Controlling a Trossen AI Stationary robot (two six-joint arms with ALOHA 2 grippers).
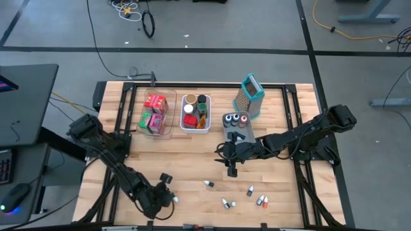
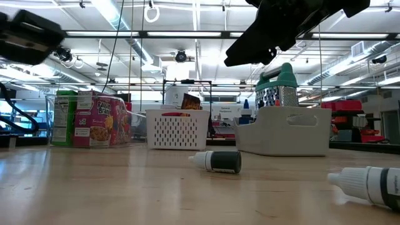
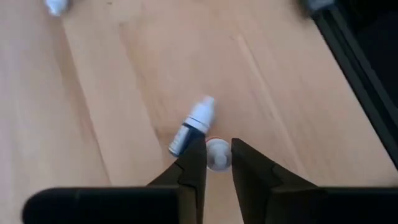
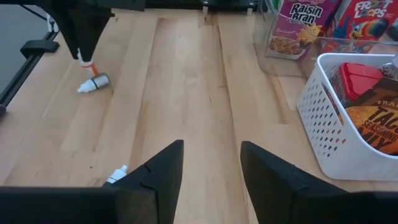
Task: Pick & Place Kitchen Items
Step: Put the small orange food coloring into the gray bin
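My left gripper is near the table's front left and is shut on a small white-capped bottle with an orange band. A second small bottle, dark-bodied with a white cap, lies on its side on the wood right beside it. My right gripper hangs open over the middle of the table, with nothing between its fingers. Several more small bottles lie loose on the wood near the front edge, one close by my right gripper. My left gripper pinches the small bottle's white top between its two fingers, which come steeply from above. The bottle stands about upright below the fingertips. I cannot tell whether its lower end is on the table.
At the back stand a clear bin of cereal boxes, a white basket, a grey bin of bottles and a metal grater with a teal top. Bare wood lies between the two grippers.
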